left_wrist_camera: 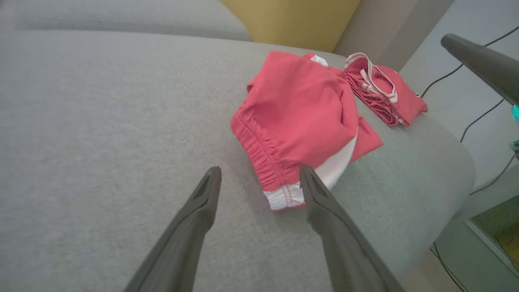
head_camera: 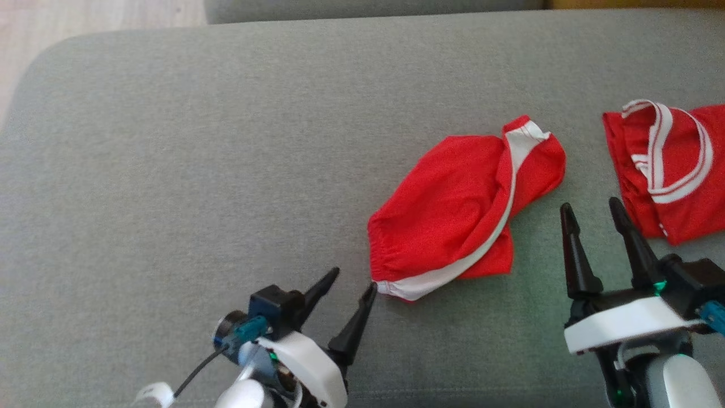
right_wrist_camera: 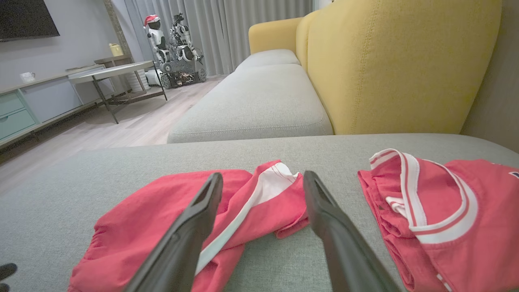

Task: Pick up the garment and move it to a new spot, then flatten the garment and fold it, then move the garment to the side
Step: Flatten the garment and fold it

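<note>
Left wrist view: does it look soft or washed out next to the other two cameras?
Left wrist view: yes, slightly smeared, and the red shorts read pinkish. Head view: even light, saturated red, a faint shadow under the shorts' near edge. Right wrist view: crispest of the three, with the room behind about as bright as the grey cushion.

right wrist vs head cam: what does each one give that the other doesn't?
Right wrist adds: yellow backrest, table, toy robots, curtains.
Head adds: left gripper, open, one fingertip by the white hem of the shorts.
Both: shorts, jersey, grey cushion, right gripper, open, near the gap between the two garments.
</note>
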Robot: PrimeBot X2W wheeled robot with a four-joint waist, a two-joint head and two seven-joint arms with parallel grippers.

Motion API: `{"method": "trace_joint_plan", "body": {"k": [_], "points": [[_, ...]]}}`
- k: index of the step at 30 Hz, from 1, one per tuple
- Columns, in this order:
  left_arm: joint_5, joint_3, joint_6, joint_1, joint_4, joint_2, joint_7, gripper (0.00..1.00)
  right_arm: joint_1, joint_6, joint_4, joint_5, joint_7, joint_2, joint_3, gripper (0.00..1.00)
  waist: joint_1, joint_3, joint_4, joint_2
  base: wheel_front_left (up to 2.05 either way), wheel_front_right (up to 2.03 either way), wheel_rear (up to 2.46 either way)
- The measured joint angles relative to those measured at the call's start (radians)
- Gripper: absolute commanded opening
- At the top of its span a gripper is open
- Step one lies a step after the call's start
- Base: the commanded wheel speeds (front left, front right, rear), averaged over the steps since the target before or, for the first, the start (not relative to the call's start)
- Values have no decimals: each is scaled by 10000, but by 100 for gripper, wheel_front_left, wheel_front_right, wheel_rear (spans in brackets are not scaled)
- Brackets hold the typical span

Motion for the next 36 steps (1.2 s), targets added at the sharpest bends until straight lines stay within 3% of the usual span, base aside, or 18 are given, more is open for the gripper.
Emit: {"method": "trace_joint_plan", "body": {"k": [14,16,26,32,36], "points": [[-1764,-911,-82,-1265,1793,-31,209,100,-351,0,2,86,-2,50,48,100,0,751,-702,0,0,0,0],[-1852,-1018,-84,-1278,1831,-31,119,0,-352,0,17,105,-2,58,19,100,0,783,-706,0,0,0,0],[-1881,-1108,-73,-1504,1779,-8,-242,0,-1209,0,1005,188,198,-4,-374,100,0,785,-496,0,0,0,0],[-1879,-1172,-73,-1871,1726,-6,-247,0,-3100,0,2729,255,537,-878,-395,100,0,969,-155,0,0,0,0],[-1837,-1340,-73,-2110,1716,-10,-341,0,-4149,0,3963,255,895,-1452,201,100,0,1179,136,0,0,0,0]]}}
